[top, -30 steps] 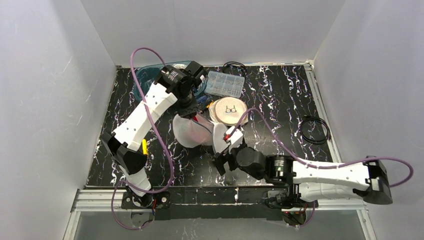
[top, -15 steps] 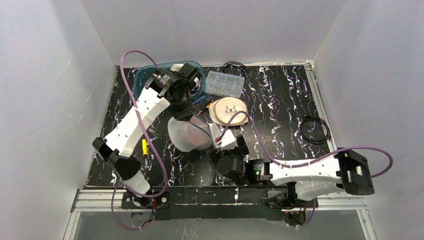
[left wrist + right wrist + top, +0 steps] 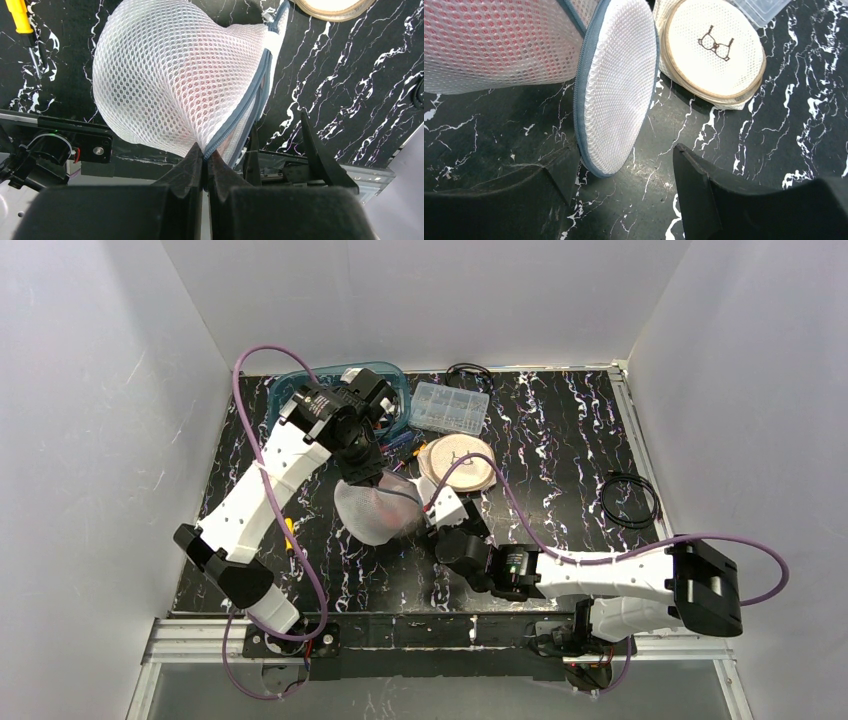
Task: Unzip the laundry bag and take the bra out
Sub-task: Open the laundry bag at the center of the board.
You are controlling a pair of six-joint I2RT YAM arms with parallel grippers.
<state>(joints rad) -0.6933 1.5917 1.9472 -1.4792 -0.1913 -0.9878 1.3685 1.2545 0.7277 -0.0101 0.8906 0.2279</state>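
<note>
Right gripper (image 3: 624, 152) had swung in to the bag (image 3: 165, 75), jaws parted and narrowing either side of its hanging flap (image 3: 619, 85); left gripper (image 3: 205, 155) stayed pinched shut on the bag's zip seam; bra (image 3: 489, 35) showed red inside the bag; unzipping looked part done; next move likely called for gripping the flap and peeling it wider.

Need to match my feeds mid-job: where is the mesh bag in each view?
Top external: mesh bag mid-table, just left of centre.
Left wrist: it fills the upper middle, zip edge pinched by the left end effector.
Right wrist: upper left, its round flap between the fingers of the open right end effector.
Shared landmark: the tan-rimmed disc beside the bag, in all three.
</note>
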